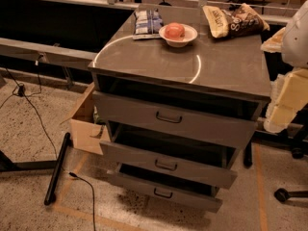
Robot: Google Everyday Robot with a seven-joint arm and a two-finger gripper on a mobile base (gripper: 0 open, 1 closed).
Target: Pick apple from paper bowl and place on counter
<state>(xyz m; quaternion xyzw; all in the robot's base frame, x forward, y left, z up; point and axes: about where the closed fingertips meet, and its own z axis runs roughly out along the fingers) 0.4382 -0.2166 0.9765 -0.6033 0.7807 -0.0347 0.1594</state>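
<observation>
Single camera view. Look to the back of the desk (159,64) for the apple (174,30), resting in the bowl (192,34), flanked by a blue packet (147,22) and a brown snack bag (236,19). Come down from above, close on the apple's sides clear of the flared rim, and lift straight up to avoid dragging the light bowl. Then set down on the bare front area. Claw (288,95) parked at the right edge beside the desk, well apart from the apple, below a white arm section (297,35). Open or closed: open.
</observation>
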